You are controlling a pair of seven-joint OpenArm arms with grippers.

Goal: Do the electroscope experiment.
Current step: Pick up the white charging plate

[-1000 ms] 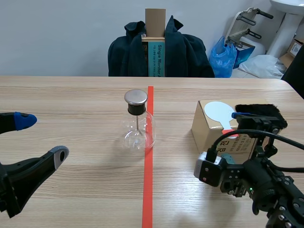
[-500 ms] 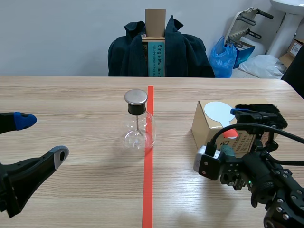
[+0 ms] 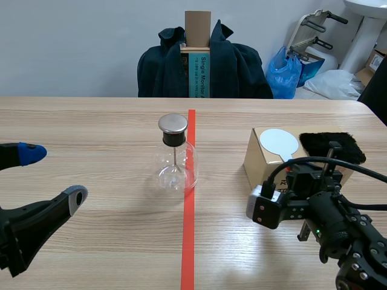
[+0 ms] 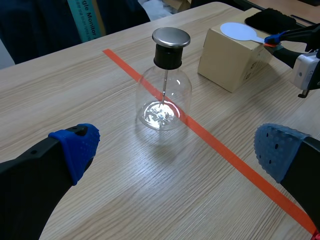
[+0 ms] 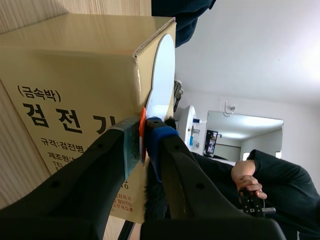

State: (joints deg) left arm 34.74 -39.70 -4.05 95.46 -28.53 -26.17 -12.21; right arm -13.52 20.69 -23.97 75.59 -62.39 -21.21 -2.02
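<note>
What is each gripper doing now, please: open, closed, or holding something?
Left gripper: open, holding nothing.
Right gripper: closed on the red handle of the white paddle.

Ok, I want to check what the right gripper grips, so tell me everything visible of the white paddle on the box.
The white paddle is a thin, flat round disc, plastic by its look, with an orange-red handle. The disc lies flat on top of the cardboard box, its handle pointing toward the robot. The right gripper is shut on the handle, one pad on each side.
</note>
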